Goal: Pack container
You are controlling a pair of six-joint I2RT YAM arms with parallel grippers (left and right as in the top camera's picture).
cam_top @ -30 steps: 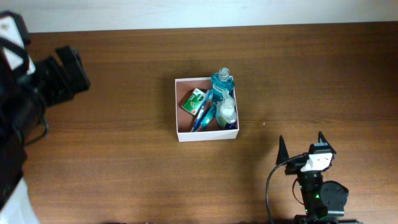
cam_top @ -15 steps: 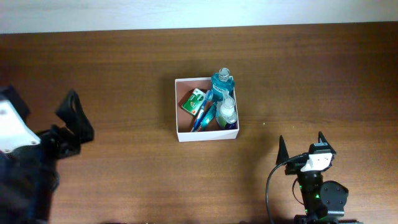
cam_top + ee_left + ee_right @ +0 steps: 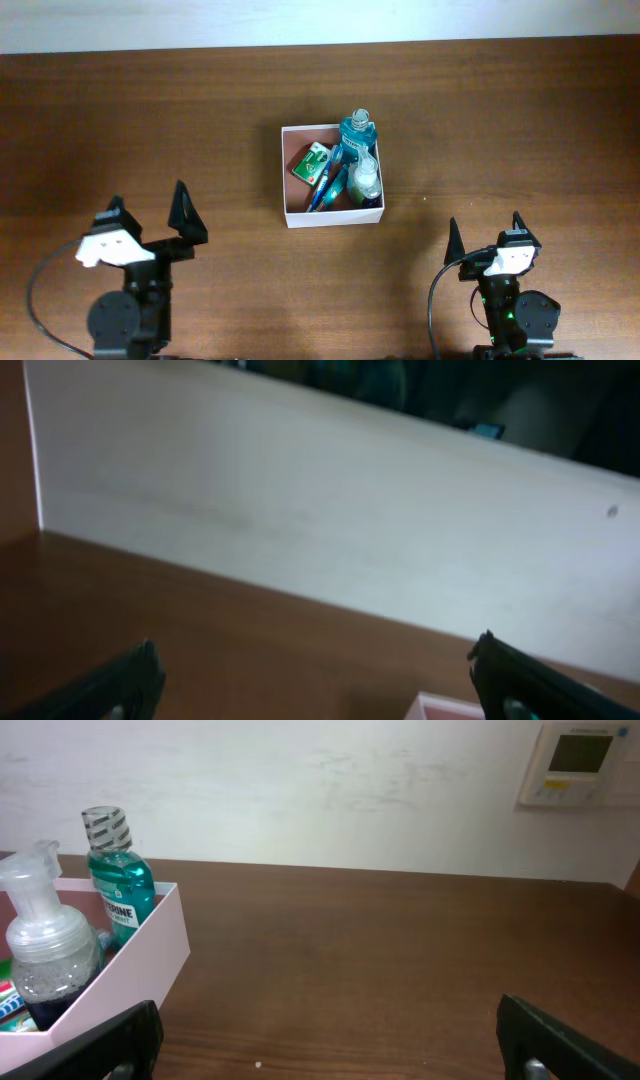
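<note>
Container: square, shallow cardboard, white walls. Inside: teal mouthwash bottle, clear pump bottle, green packet. L gripper & R gripper: jaws wide, empty.

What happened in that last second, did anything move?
The left claw swung from the far left of the table back to its near side, open and empty. The right claw and the packed box stayed put.
</note>
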